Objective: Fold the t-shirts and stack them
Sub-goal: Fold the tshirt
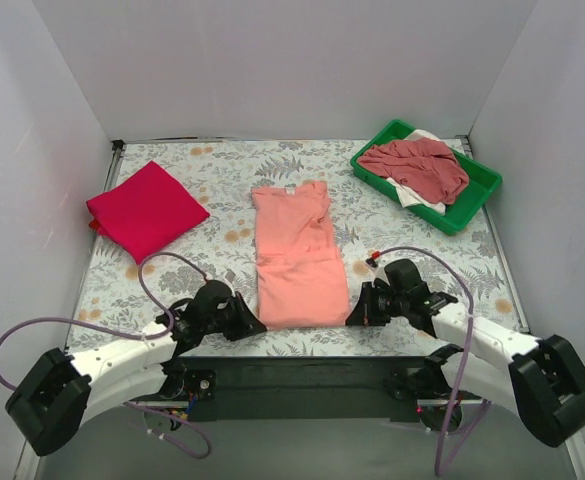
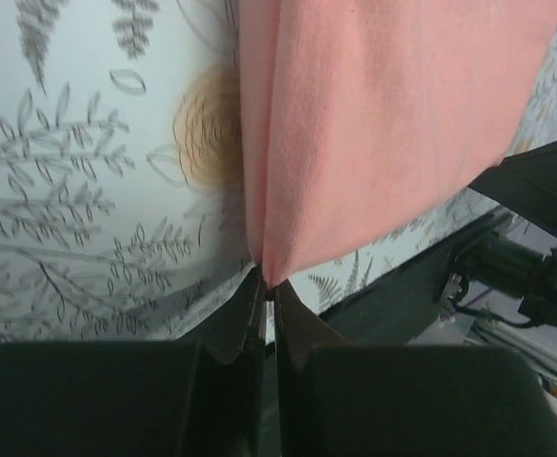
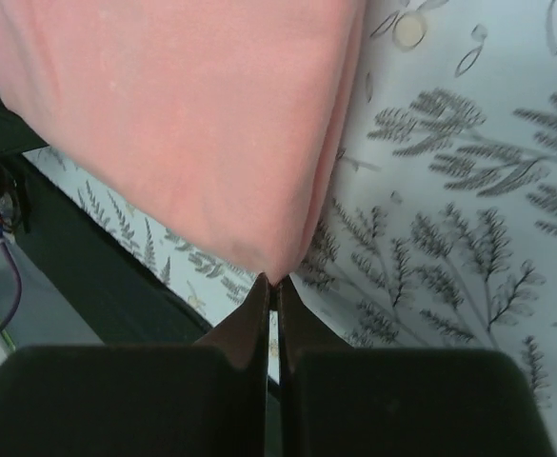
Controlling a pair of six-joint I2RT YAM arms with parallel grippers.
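Note:
A salmon-pink t-shirt (image 1: 294,258) lies flat in the middle of the table, sleeves folded in, collar at the far end. My left gripper (image 1: 255,325) is shut on its near left corner (image 2: 270,271). My right gripper (image 1: 352,316) is shut on its near right corner (image 3: 278,271). A crimson-red t-shirt (image 1: 145,210) lies folded at the far left. A dusty rose-red t-shirt (image 1: 419,166) is crumpled over a white one (image 1: 414,195) in the green tray (image 1: 474,205) at the far right.
The table's near edge and the dark base bar (image 1: 302,375) run just behind both grippers. Purple cables (image 1: 162,265) loop over the table by each arm. White walls close in the left, back and right sides.

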